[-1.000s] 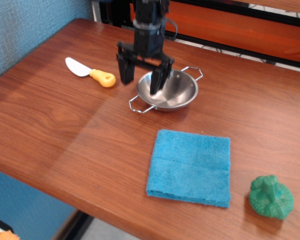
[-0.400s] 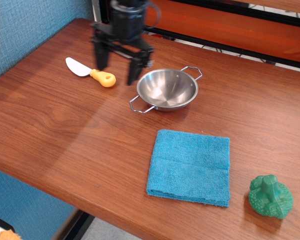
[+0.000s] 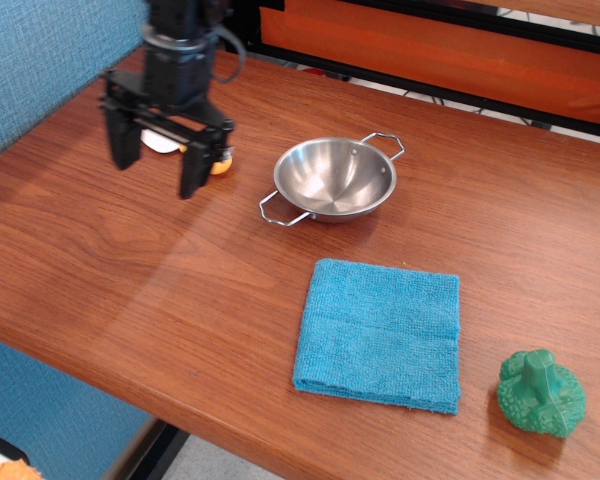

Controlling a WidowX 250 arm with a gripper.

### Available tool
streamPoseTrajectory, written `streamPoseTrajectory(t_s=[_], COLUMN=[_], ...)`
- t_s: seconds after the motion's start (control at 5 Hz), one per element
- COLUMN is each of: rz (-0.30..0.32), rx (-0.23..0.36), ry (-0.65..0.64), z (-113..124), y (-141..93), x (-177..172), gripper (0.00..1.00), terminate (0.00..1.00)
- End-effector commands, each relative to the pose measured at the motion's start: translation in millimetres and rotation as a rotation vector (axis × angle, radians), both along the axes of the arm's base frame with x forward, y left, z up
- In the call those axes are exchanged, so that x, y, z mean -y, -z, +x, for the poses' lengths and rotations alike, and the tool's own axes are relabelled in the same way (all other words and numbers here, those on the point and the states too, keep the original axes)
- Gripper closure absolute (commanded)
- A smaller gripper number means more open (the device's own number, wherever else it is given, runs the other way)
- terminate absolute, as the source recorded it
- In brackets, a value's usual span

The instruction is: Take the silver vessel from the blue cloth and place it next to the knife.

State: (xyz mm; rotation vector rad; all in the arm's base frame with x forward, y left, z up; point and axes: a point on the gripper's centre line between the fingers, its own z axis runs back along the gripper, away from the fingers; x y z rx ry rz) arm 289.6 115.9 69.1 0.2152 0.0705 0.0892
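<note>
Steel silver vessel (image 3: 336, 178) sits upright on wood table (image 3: 100, 260), off blue cloth (image 3: 380, 335), which lies flat nearer. Knife (image 3: 212, 160) just left of vessel, mostly hidden behind gripper (image 3: 158, 158). Jaws spread wide, holding nothing, hanging over knife. Green toy vegetable (image 3: 542, 393) near right.

Bright, even, soft light; sharp except for the gripper.
Broad pale sheen on the table (image 3: 130, 260) below the open jaws of the gripper (image 3: 158, 158); bright highlights inside the silver vessel (image 3: 335, 178) to their right; faint shadows, slight blur on the fingers.
</note>
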Motion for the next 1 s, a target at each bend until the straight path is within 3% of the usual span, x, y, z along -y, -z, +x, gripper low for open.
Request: streamPoseTrajectory(t_s=[0.0,0.2,0.4,0.6,0.8], rz=[-0.045,-0.053,-0.037,-0.037,-0.037], rx=[0.116,0.141,0.113,0.113,0.113], ry=[-0.082,-0.206,-0.294,-0.294,-0.294], z=[-60,-77,-91,-91,-91], y=[-22,-21,-18,-18,-18], x=[-11,2,9,9,9], gripper=[0.0,0.0,0.0,0.0,0.0], terminate=[0.0,0.0,0.0,0.0,1.0])
